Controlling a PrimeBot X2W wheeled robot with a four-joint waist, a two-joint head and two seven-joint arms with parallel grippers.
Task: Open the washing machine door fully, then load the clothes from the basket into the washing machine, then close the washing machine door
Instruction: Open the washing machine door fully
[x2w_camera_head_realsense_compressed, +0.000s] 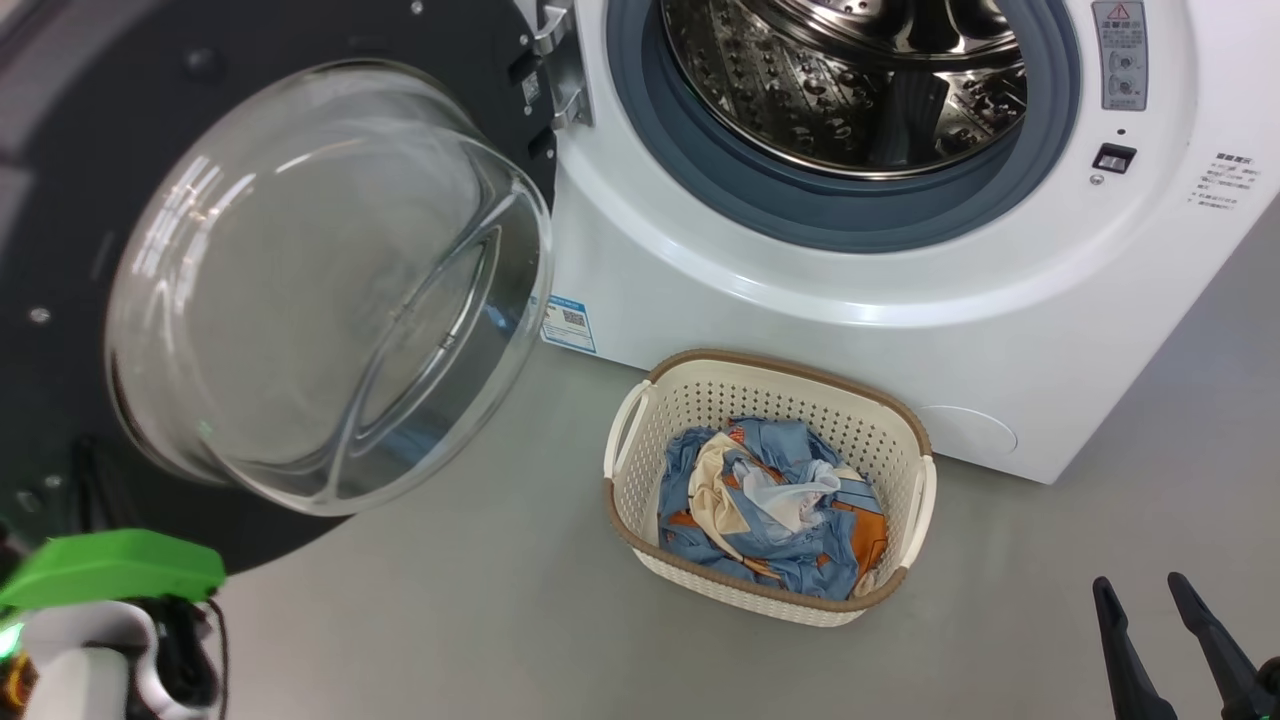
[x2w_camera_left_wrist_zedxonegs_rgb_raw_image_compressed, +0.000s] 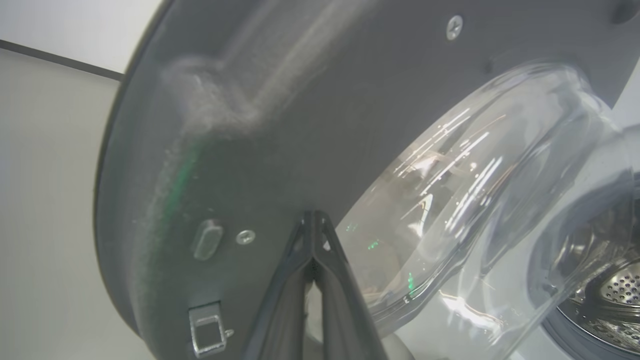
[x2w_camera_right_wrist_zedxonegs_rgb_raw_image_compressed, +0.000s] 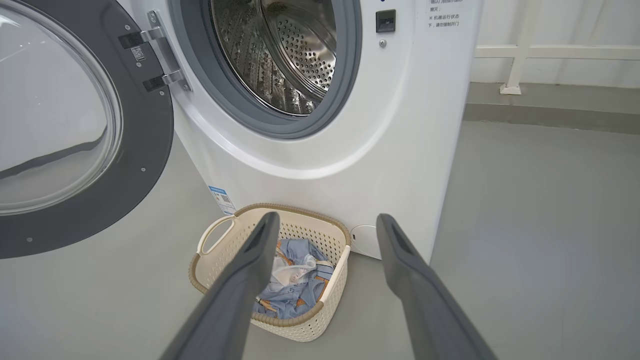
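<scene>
Since the washing machine door (x2w_camera_head_realsense_compressed: 330, 40) stands wide at left, the left gripper (x2w_camera_left_wrist_zedxonegs_rgb_raw_image_compressed: 312, 215), pinched shut w/ tips by its matte inner face, should push near the free edge, clear of the slick glass bowl (x2w_camera_head_realsense_compressed: 320, 290). Right gripper (x2w_camera_right_wrist_zedxonegs_rgb_raw_image_compressed: 327, 220) gapes empty, near-right of the perforated basket (x2w_camera_head_realsense_compressed: 780, 385) holding soft crumpled clothes (x2w_camera_head_realsense_compressed: 770, 500).

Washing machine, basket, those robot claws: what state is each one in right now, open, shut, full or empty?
washing machine door: wide open
washing machine drum: no clothes visible inside
basket: upright on the floor, holding clothes
clothes: crumpled in the basket
left gripper: shut, tips near the door's inner face
right gripper: open, holding nothing
</scene>
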